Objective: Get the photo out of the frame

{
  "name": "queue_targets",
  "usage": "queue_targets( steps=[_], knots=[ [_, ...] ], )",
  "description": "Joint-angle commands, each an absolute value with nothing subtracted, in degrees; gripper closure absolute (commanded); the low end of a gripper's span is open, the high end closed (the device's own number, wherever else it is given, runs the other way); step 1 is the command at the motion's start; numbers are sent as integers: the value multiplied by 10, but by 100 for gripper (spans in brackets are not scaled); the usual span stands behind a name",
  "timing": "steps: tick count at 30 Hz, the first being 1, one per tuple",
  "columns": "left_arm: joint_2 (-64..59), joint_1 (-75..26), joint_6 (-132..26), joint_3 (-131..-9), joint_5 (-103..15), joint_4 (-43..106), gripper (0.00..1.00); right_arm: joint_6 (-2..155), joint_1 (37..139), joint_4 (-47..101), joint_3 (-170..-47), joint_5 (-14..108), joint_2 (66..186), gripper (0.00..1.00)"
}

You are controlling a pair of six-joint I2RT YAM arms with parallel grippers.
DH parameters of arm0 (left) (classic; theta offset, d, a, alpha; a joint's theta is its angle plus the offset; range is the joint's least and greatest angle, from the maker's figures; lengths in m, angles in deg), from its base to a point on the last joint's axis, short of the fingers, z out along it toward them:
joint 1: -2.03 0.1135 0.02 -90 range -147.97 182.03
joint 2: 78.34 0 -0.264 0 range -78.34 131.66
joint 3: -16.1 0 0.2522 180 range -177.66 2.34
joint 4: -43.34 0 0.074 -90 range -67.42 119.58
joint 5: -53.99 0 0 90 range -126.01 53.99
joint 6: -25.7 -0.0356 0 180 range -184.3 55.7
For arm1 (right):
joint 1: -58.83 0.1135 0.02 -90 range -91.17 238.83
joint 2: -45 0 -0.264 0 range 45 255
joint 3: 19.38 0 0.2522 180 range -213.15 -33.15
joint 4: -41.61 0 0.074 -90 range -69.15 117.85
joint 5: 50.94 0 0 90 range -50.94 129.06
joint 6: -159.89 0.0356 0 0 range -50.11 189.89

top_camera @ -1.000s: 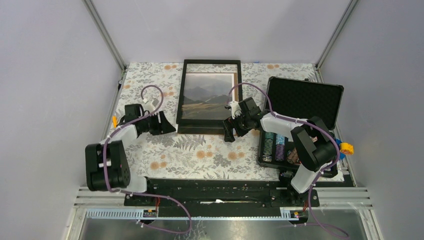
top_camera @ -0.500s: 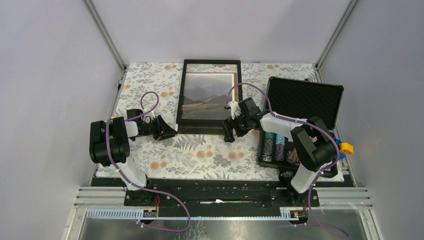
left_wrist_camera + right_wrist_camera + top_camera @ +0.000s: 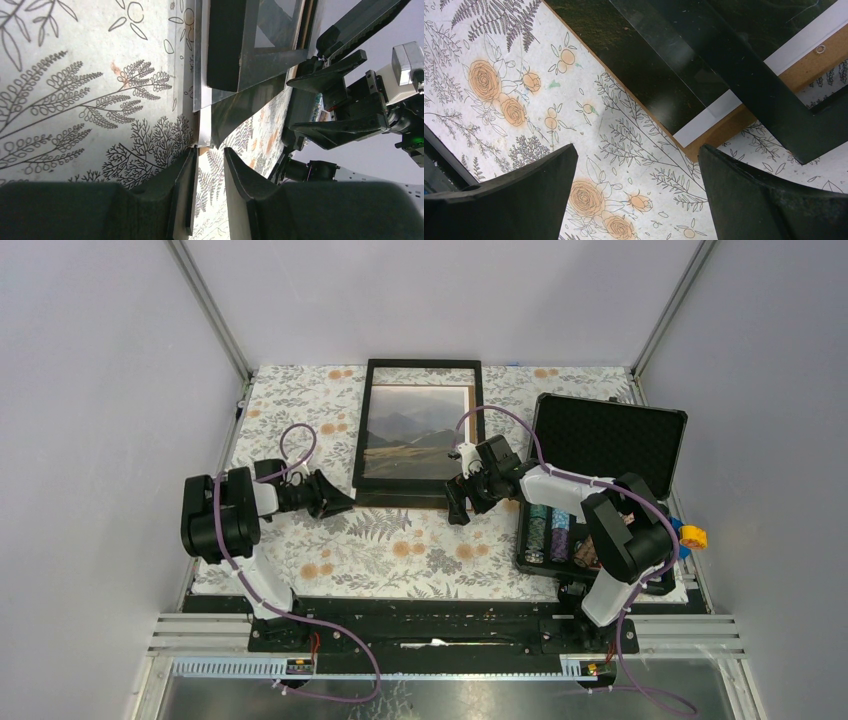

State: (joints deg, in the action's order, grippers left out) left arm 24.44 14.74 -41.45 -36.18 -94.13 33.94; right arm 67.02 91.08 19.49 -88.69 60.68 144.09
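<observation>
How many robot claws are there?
2. The left gripper is at the frame's near-left corner; the right gripper is at its near-right corner, beside the poker chip case. None seem hidden.

plain grey-lilac walls, aluminium corner posts, floral tablecloth, soft even light.

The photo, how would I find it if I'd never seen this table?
Look at the flowery table, far middle, where a big black frame lies. The photo is the picture showing inside it: grey mountains under cloudy sky over green hills. The open black case on the right holds poker chips, no picture.
</observation>
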Motion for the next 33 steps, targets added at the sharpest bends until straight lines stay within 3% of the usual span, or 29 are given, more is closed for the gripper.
queue_targets(
  steps=[1, 6, 13, 25, 33],
  knots=[
    [249, 145, -398, -340, -946, 435, 69, 667, 925, 158, -885, 616, 1453, 2],
    [222, 147, -365, -307, -956, 499, 69, 667, 926, 157, -886, 618, 1456, 2],
    [210, 148, -332, -287, -976, 573, 57, 666, 926, 157, -884, 620, 1457, 2],
    [173, 152, -292, -251, -966, 670, 56, 667, 925, 158, -885, 621, 1459, 2],
    [162, 159, -361, -275, -890, 524, 56, 667, 925, 157, -886, 621, 1459, 2]
  ],
)
